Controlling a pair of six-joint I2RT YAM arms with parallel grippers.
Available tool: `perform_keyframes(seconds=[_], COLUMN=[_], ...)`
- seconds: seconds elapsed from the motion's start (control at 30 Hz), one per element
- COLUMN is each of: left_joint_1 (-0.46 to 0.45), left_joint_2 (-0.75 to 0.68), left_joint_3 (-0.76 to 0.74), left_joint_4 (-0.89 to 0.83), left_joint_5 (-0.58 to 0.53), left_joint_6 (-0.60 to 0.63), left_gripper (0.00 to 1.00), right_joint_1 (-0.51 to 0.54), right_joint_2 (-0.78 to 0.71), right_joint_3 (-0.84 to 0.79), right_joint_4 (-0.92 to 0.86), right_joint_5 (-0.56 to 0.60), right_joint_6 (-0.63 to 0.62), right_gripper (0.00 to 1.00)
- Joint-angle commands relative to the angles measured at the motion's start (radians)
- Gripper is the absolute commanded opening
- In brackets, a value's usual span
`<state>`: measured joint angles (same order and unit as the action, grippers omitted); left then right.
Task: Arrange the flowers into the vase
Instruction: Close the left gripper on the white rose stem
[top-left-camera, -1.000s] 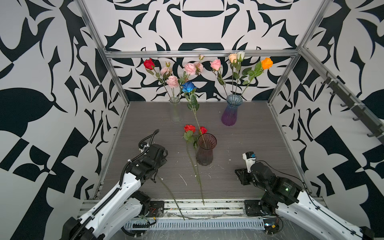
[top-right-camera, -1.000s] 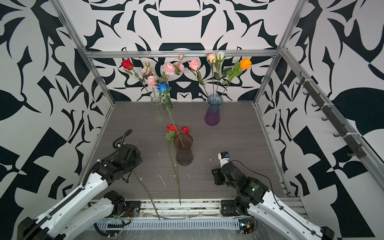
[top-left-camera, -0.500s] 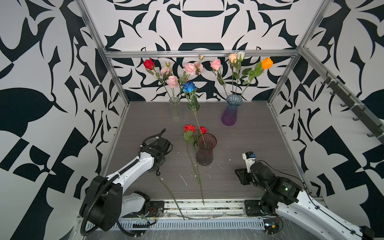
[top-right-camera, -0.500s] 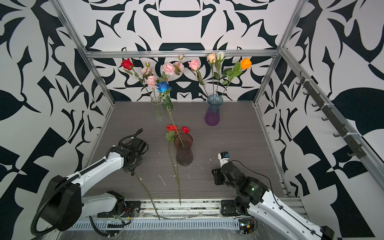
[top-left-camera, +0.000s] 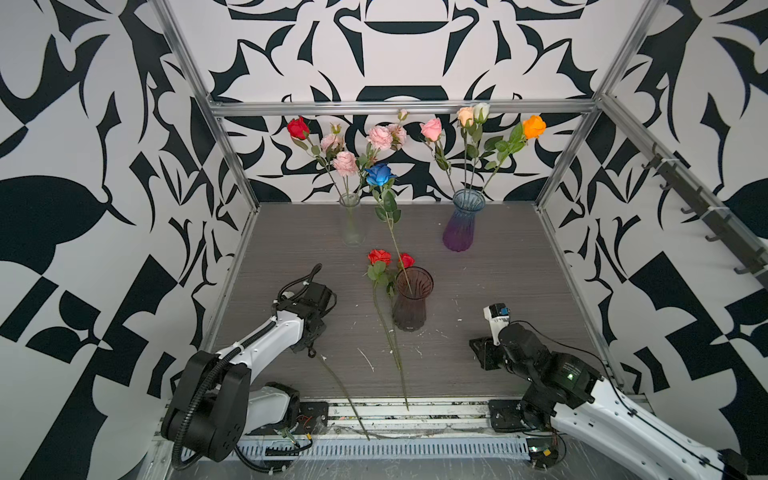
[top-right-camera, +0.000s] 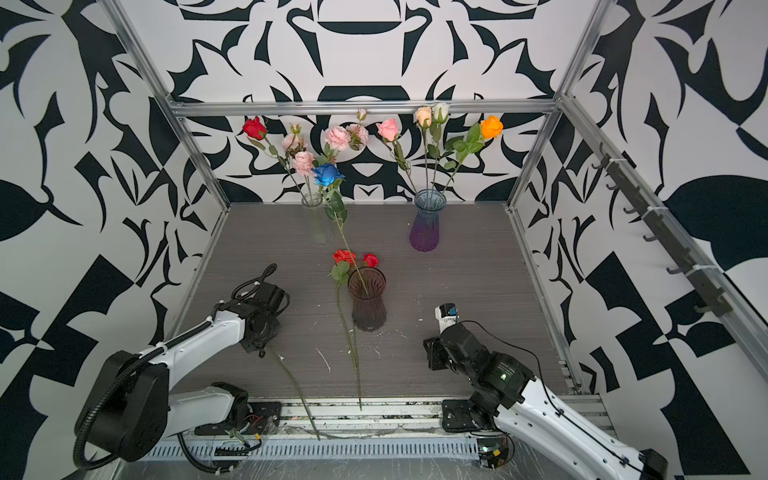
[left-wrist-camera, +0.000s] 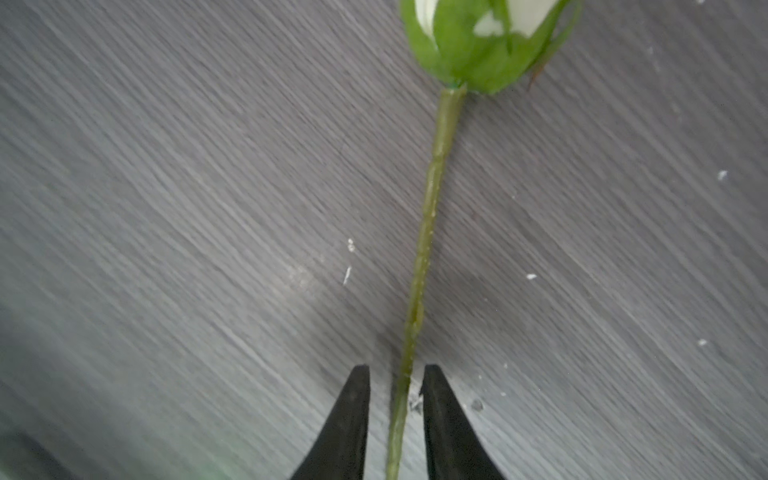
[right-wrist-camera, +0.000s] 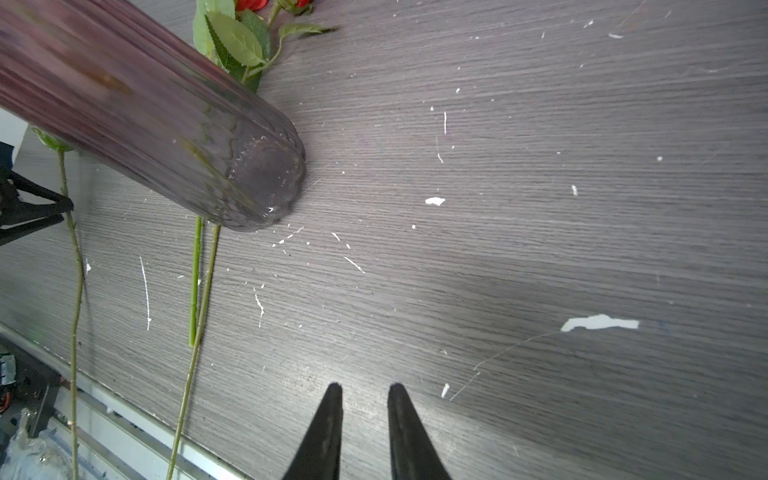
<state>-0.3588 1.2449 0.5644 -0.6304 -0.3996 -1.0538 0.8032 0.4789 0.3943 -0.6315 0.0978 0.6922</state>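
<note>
Left gripper (left-wrist-camera: 396, 374) straddles the stem of the white rose (left-wrist-camera: 428, 208) lying on the table (top-left-camera: 478, 270) — jaws narrow, a sliver of gap either side — at 8 o'clock from the smoky vase (top-left-camera: 409, 307). Right gripper (right-wrist-camera: 365, 388), at 4 o'clock, is narrowly parted and holds nothing.

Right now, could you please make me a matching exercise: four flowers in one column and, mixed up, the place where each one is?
1 blue rose
2 orange rose
3 ruffled pink blooms
4 pair of red roses

a in the clear vase
b lying on the table
c in the dark vase
d in the blue-purple vase

Pairs: 1-c, 2-d, 3-a, 4-b
</note>
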Motion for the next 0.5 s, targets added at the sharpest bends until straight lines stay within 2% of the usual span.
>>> perform_keyframes(seconds=[0.0, 0.3, 0.47], left_joint_1=[0.007, 0.020, 0.026], left_joint_2=[0.008, 0.002, 0.005], left_joint_3=[-0.015, -0.040, -0.040], left_joint_4=[0.024, 0.056, 0.058], left_joint_5=[0.015, 0.044, 0.045], left_joint_6=[0.004, 0.010, 0.009], left_gripper=[0.26, 0.22, 0.15], right_joint_1=[0.005, 0.006, 0.006], right_joint_2=[0.004, 0.010, 0.018], right_joint_3=[0.006, 0.006, 0.008], right_joint_4=[0.019, 0.021, 0.021], right_joint_5=[0.011, 0.011, 0.011], right_joint_6=[-0.009, -0.009, -0.008], right_gripper=[0.24, 0.24, 0.24])
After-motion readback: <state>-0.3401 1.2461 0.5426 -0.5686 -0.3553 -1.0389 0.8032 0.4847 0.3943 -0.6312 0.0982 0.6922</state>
